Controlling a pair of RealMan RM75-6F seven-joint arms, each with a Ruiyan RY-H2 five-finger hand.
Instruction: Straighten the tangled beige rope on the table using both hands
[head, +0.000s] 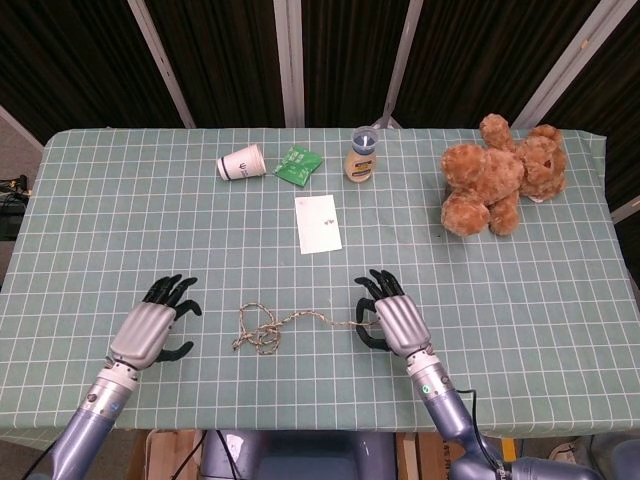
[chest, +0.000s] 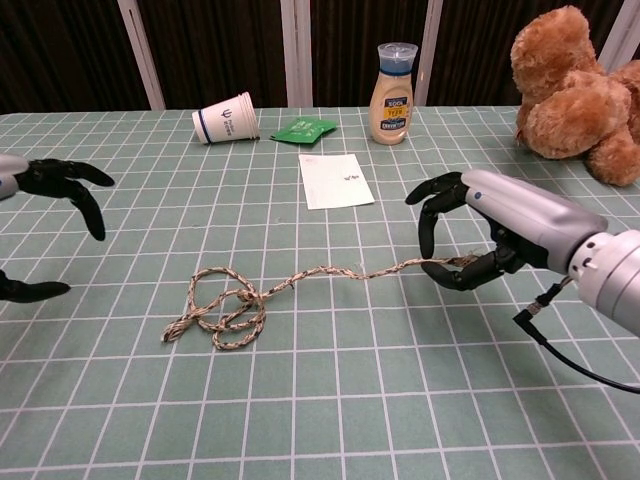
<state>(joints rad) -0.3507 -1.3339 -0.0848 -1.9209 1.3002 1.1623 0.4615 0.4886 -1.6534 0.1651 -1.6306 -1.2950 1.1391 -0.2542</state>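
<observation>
The beige rope (head: 268, 328) (chest: 228, 309) lies on the green checked tablecloth, with a knotted loop at its left and one strand running right. My right hand (head: 392, 322) (chest: 490, 240) pinches that strand's end between thumb and a finger, its other fingers spread. My left hand (head: 152, 332) (chest: 45, 205) hovers open to the left of the tangle, a short gap away from it, fingers apart and holding nothing.
Behind the rope lies a white card (head: 318, 223). Along the far edge are a tipped paper cup (head: 241, 163), a green packet (head: 298, 165) and a sauce bottle (head: 362, 155). A brown teddy bear (head: 500, 175) sits at the far right.
</observation>
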